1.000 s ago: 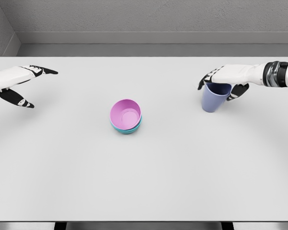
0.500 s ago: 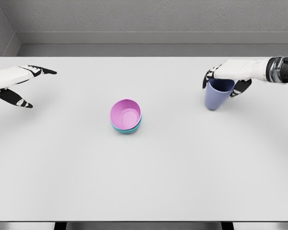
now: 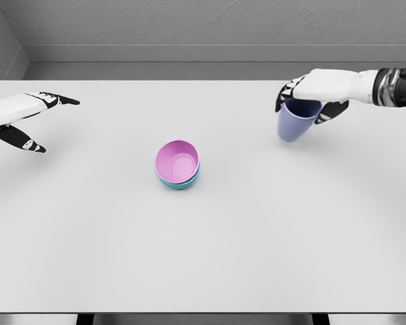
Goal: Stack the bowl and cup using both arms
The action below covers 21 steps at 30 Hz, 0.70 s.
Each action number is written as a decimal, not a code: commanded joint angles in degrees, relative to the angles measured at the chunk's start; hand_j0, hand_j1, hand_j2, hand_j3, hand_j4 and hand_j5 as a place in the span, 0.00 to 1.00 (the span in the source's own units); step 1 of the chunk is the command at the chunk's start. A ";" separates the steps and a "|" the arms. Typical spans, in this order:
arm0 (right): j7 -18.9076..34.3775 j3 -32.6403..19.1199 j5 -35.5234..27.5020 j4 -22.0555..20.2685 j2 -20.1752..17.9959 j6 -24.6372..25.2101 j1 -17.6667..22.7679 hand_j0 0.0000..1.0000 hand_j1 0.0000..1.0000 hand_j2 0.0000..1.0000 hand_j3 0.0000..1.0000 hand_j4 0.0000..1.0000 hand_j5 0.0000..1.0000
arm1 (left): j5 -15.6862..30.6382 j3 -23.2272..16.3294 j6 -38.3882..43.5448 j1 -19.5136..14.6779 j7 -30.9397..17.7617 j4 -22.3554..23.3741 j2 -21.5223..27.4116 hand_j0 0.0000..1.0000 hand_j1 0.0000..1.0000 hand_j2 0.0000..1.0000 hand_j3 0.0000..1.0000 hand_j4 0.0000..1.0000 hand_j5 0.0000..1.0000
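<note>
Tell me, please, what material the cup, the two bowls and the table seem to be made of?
The blue cup, held by the right hand, looks like matte plastic: even colour, thin wall, no glare. The pink bowl and the teal bowl under it look the same, probably plastic. The table is smooth, matte white, perhaps laminate; the render leaves this open.

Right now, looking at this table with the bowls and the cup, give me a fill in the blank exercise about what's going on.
1. The right robot hand grips the blue cup by its ____.
2. The pink bowl sits nested inside a ____ bowl.
3. The left robot hand is open and holds ____.
4. The cup is to the ____ of the bowls.

Missing words: rim; teal; nothing; right
</note>
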 commanded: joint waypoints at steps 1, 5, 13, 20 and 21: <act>0.00 -1.07 -0.33 -1.79 0.14 0.23 0.00 0.61 0.61 0.61 0.61 0.61 0.61 | 0.32 0.02 0.15 0.00 0.03 -0.01 0.02 1.00 1.00 1.00 1.00 1.00 1.00; 0.00 -1.33 -0.33 -4.51 0.23 0.32 0.00 0.61 0.61 0.61 0.61 0.61 0.61 | 0.41 0.02 0.15 0.00 0.03 -0.01 0.01 1.00 1.00 1.00 1.00 1.00 1.00; 0.00 -1.86 -0.33 -10.57 1.29 1.02 0.09 0.61 0.61 0.61 0.61 0.61 0.61 | 0.41 0.02 0.15 0.00 0.03 -0.10 0.01 1.00 1.00 1.00 1.00 1.00 1.00; 0.00 -1.95 -0.33 -15.85 1.73 1.02 0.00 0.61 0.61 0.61 0.61 0.61 0.61 | 0.41 0.02 0.15 0.00 0.03 -0.10 0.01 1.00 1.00 1.00 1.00 1.00 1.00; 0.00 -1.95 -0.33 -16.55 1.73 1.02 0.00 0.61 0.61 0.61 0.61 0.61 0.61 | 0.41 0.02 0.15 0.00 0.03 -0.10 0.01 1.00 1.00 1.00 1.00 1.00 1.00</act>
